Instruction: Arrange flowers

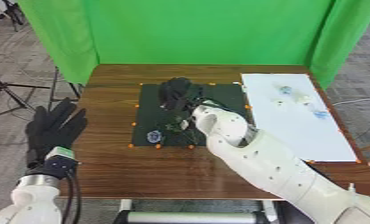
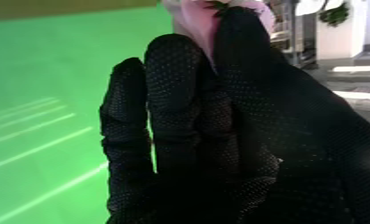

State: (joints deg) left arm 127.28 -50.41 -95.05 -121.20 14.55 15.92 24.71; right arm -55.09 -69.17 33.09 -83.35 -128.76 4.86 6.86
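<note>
My right hand is over the upper middle of the black mat. In the right wrist view, the right hand pinches a pink flower between thumb and fingertips; part of its petals and a bit of green leaf show around the thumb tip. On the mat's lower part lie a blue-white flower and dark green stems with a small pale bloom. Beside the table's left edge, my left hand is open, its fingers straight and spread. Pale flowers and a light blue one rest on the white board.
Small orange markers line the mat's edges. The brown table reaches around mat and board. A green curtain hangs behind it, and tripod legs stand on the floor at the left.
</note>
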